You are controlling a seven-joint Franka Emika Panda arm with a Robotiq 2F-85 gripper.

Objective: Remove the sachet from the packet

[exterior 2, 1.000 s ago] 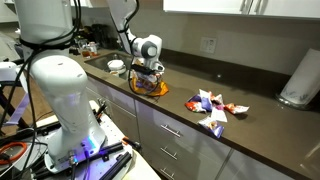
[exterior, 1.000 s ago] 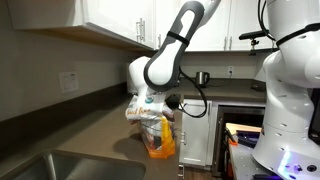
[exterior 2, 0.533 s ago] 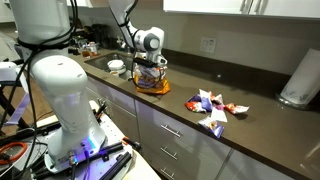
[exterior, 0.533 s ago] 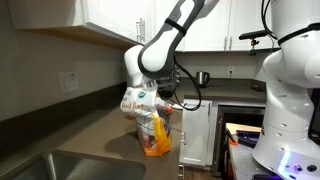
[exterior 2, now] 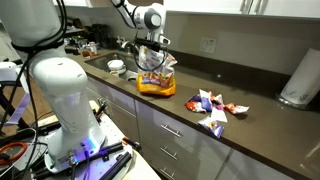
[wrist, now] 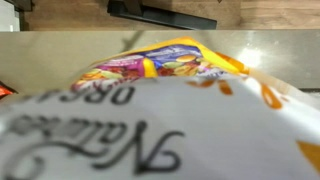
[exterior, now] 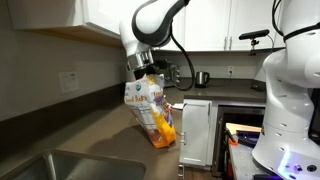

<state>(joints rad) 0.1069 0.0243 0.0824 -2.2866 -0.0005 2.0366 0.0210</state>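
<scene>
The packet [exterior: 150,108] is a tall pouch, white above and orange-yellow below, and its lower end rests on the dark counter in both exterior views. My gripper [exterior: 143,70] is shut inside its open top from above, as it also shows on the packet [exterior 2: 154,74] under the gripper [exterior 2: 152,44]. In the wrist view the packet [wrist: 160,130] fills the frame with its white face and dark lettering, and my fingers are hidden. Colourful print or contents [wrist: 165,66] show at its far end. No sachet can be told apart inside it.
Several loose sachets [exterior 2: 212,106] lie on the counter [exterior 2: 250,120] beside the packet. A white paper-towel roll [exterior 2: 297,78] stands at the far end, a small bowl [exterior 2: 117,67] behind the packet. A sink [exterior: 60,165] sits near the counter's front.
My gripper closed inside the packet's top and rose. The packet stretched upward and tilted, its lower end swinging out along the counter.
</scene>
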